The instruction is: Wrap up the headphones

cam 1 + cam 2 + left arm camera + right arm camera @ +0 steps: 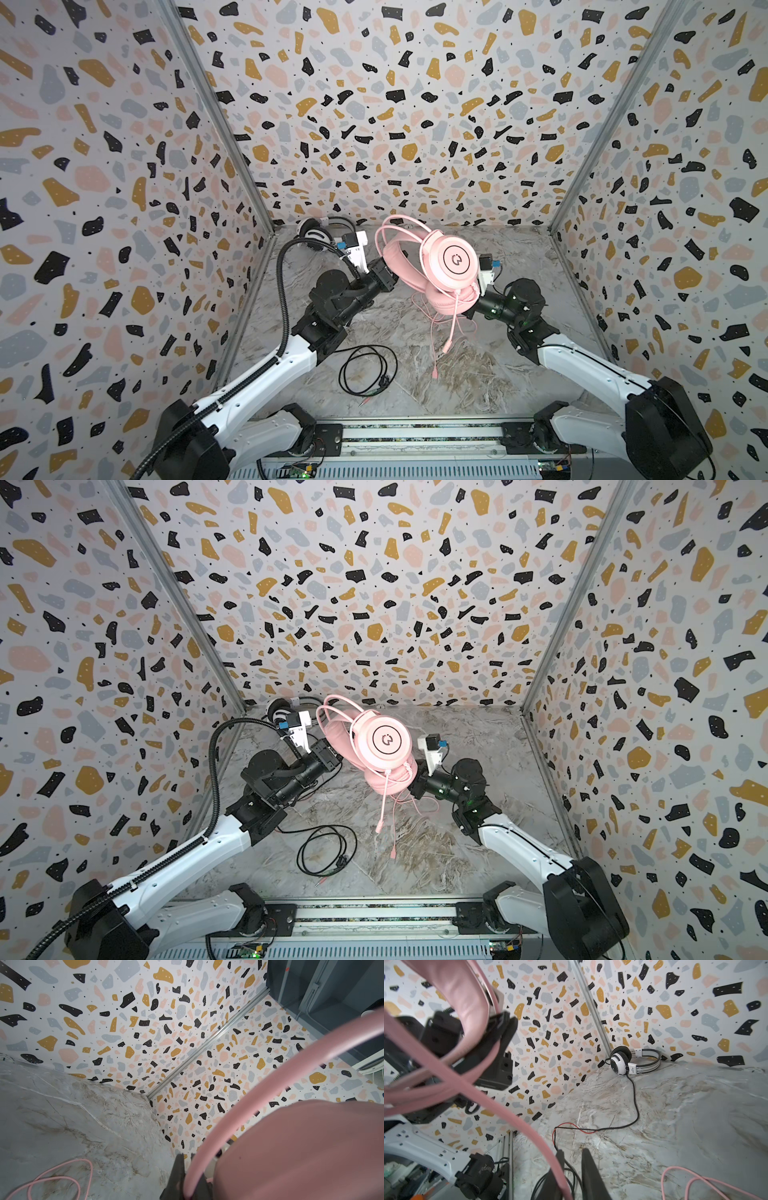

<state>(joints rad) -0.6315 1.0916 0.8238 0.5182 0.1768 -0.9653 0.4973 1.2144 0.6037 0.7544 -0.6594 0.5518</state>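
The left jaws clamped the band of the pink headset [455, 259], holding it above the counter [478, 374], apparently so its cable [512, 1118] hung free for winding, while the right jaws, at its 4 o'clock, stood parted beside that cable; the white headset [620, 1062] lay at 10 o'clock.
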